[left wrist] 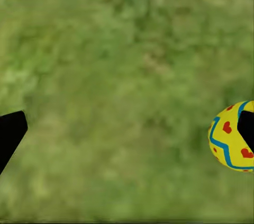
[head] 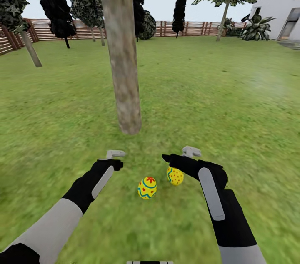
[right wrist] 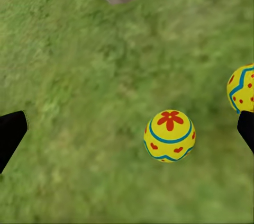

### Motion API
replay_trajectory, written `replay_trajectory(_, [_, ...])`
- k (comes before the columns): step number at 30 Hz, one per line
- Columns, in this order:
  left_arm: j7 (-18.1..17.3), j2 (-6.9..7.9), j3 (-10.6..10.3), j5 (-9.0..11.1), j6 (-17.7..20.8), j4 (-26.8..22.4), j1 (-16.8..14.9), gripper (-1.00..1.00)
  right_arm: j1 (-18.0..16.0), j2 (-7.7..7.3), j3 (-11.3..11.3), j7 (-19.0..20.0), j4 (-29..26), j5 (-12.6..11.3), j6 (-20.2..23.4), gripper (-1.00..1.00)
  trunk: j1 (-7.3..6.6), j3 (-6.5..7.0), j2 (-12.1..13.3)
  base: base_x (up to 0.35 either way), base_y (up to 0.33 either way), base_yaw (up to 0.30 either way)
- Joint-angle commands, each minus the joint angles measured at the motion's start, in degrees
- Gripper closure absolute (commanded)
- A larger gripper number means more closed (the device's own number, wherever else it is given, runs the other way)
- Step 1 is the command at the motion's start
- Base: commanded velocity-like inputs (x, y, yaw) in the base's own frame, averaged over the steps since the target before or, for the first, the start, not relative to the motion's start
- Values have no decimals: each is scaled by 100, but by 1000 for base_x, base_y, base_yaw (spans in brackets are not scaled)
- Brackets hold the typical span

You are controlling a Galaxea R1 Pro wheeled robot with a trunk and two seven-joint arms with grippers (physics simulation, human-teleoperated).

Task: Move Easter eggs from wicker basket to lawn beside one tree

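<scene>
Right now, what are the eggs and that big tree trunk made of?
The eggs look like smooth painted plastic or shell: glossy yellow with blue zigzags and red marks, no texture, so I can't say which. The trunk looks like rough wood bark, mottled grey-brown and matte. Both sit on the lawn, which looks like soft green grass.

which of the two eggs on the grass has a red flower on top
The flower-topped egg, lying between the two arms; the other egg by the right gripper carries red dots instead.
</scene>
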Motion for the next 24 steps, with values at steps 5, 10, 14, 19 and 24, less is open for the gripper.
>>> replay_trajectory(5, [55,11,222,78,288,18,-21,-100,-2,6,21,-61,-6,-62,17,-100,-14,72,5,0,0,195])
replay_trajectory(10, [29,11,1077,83,725,186,-14,-100,-2,9,30,-60,-6,-65,17,-100,-27,148,11,0,0,194])
replay_trajectory(14, [9,14,1250,93,849,457,-19,-100,-1,10,34,-59,-6,-66,17,-100,-37,209,17,0,0,192])
replay_trajectory(19, [5,23,1301,96,884,726,-29,-100,0,10,35,-59,-6,-66,17,-100,-50,285,23,0,0,186])
replay_trajectory(24, [-147,131,1309,105,883,1247,-46,-100,1,12,47,-59,-6,-66,17,-100,-120,347,145,0,0,181])
